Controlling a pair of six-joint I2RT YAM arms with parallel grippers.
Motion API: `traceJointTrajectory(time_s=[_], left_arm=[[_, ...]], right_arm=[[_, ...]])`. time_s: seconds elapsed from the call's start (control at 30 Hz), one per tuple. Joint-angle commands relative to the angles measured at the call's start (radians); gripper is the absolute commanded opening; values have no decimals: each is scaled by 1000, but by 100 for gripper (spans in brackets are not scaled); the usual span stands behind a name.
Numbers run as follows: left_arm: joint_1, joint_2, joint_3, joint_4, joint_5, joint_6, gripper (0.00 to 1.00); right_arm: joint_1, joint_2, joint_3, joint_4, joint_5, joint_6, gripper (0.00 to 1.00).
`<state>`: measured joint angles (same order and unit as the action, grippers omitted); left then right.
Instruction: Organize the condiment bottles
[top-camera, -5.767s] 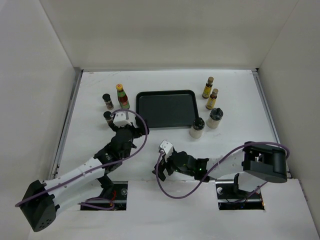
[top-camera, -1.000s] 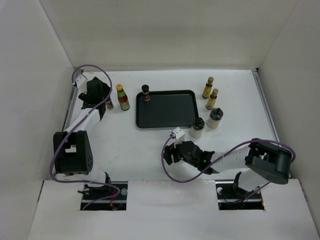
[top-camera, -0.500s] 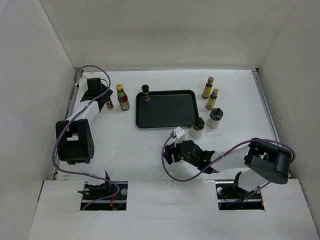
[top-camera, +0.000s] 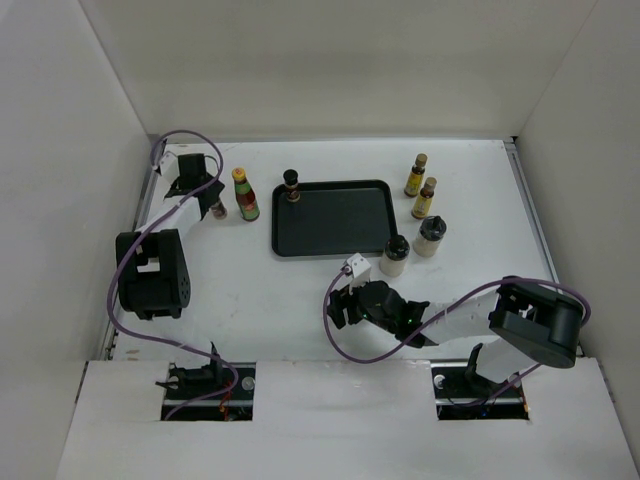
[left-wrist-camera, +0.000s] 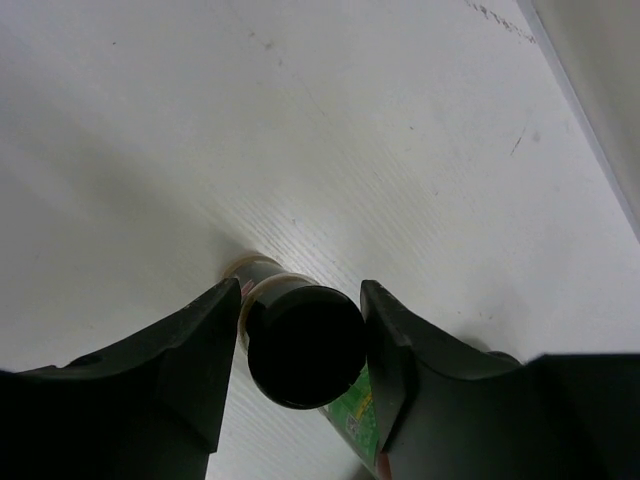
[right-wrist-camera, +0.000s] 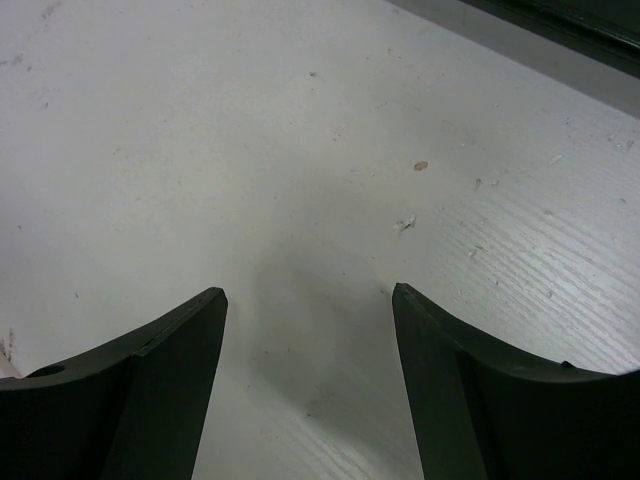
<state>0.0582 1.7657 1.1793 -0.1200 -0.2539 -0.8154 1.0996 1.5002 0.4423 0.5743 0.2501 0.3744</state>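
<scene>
nearest the bases, the right gripper (right-wrist-camera: 308, 292) hangs low over the bare table (right-wrist-camera: 300, 150), jaws spread and nothing between them, short of the two pale jars (top-camera: 394, 255). past it lies the black tray (top-camera: 330, 255), with a short dark bottle (top-camera: 291, 186) standing at its far left corner. farthest out, at the table's far left, the left gripper (left-wrist-camera: 302, 300) comes down over the other dark bottle (left-wrist-camera: 305, 345). its fingers (left-wrist-camera: 200, 350) are pinched in on the black cap from both sides, to all appearance grasping it. that bottle stands upright, its long axis pointing up at the wrist. the tray lies to the gripper's right, and the red bottle (top-camera: 245, 195) stands just beside the bottle, between it and the tray. so the carry probably needs a straight lift first. only the left arm is near.
</scene>
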Motion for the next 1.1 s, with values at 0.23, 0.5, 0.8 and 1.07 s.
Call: traceJointTrajectory(time_s=[0.23, 0.5, 0.8, 1.07], left_arm=[[12, -211, -166, 91, -88, 5, 25], [-34, -725, -464, 28, -142, 62, 25], [-519, -715, -318, 57, -217, 82, 26], [-604, -206, 8, 279, -137, 162, 26]], right_arm=[[-4, 0, 21, 24, -8, 4, 74], [-4, -9, 15, 30, -11, 12, 75], [21, -32, 6, 71, -11, -18, 69], [128, -109, -45, 154, 11, -75, 35]])
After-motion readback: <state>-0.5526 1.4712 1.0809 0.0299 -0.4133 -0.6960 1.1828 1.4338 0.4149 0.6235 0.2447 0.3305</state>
